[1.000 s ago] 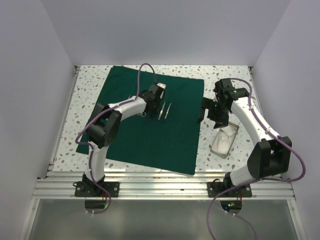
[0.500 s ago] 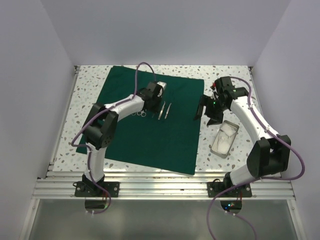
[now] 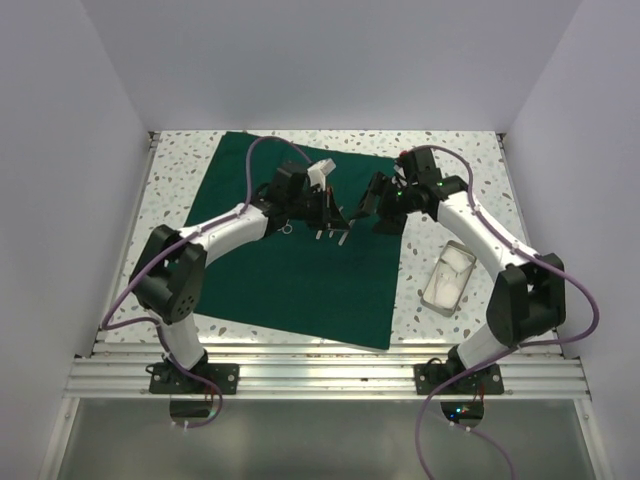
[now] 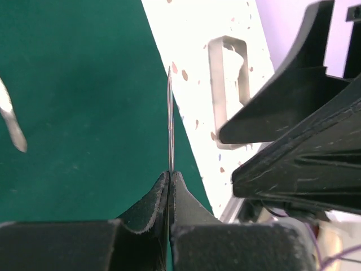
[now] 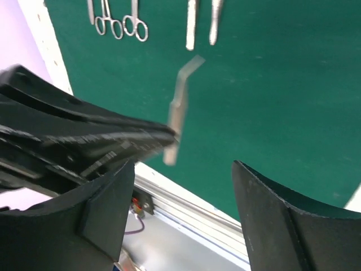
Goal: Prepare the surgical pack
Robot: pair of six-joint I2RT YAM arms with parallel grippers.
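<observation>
Steel tweezers [image 4: 170, 121] hang pinched in the left gripper [image 4: 170, 176] above the dark green drape [image 3: 300, 290], while the right gripper [image 5: 183, 169] stands spread wide just beside them.

The left arm stretches forward and inward over the drape, its jaws closed tight on the near end of the tweezers, so the tips point toward the cloth's right edge. The right arm bends leftward from its base, its gripper facing the lifted tool. That stance looks like readiness for a hand-over, or for guiding the piece to its spot. Ring-handled scissors [image 5: 138, 28] and two other slim steel tools [image 5: 192, 22] lie in a row on the drape, apparently laid out in order. The shiny metal tray [image 3: 430, 297], with white gauze [image 3: 455, 262] in it, sits on the speckled worktop [image 3: 175, 170] just off the drape's right edge.
</observation>
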